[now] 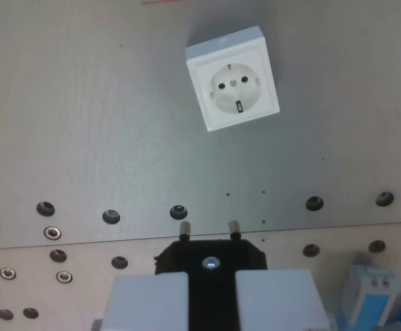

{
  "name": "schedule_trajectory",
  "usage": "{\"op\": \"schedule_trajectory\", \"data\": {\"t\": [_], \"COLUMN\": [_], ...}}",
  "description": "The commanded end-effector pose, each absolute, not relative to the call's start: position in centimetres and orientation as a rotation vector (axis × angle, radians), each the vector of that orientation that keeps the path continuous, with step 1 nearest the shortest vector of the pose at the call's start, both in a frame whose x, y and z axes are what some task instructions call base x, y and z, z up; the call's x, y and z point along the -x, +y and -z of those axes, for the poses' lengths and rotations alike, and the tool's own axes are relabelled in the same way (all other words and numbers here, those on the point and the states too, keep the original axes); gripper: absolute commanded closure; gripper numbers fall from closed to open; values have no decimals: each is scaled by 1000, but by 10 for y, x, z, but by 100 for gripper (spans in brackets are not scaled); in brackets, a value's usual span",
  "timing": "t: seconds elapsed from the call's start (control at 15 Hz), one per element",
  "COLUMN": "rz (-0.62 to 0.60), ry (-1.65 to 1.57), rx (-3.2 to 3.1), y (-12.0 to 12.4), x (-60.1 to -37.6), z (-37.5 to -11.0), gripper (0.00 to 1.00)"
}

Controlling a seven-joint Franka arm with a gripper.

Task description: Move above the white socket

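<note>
Wrist view, socket: the white socket [232, 78] lies flat on the grey desk [83, 103] in the upper middle, turned slightly askew, its round recess with 2 holes facing the camera.
Wrist view, pincer: the pincer [211, 293] sits at the bottom centre, its 2 pale fingers [148, 300] closed on a black plug [210, 256] whose 2 metal pins [183, 229] point up the picture.
Wrist view, relation: the socket is well apart from the pincer, farther up the picture and a little toward the wrist view's right of the pins.
Wrist view, surroundings: rows of bolt holes [110, 216] cross the desk between the plug and the socket; a blue-and-white part [367, 293] shows at the lower right corner.
</note>
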State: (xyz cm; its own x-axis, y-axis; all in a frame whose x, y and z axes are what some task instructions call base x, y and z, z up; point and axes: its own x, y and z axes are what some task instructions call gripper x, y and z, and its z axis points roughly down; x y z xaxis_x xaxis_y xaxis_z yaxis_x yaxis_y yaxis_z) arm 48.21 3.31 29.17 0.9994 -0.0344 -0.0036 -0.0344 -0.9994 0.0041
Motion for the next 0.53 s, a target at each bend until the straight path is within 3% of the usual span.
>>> {"op": "schedule_trajectory", "data": {"t": [0.07, 0.53], "rz": [3, -37], "ry": [-31, 38], "rx": [-3138, -3139], "y": [33, 31], "x": [-482, -482], "z": [-289, -279], "gripper": [100, 100]}}
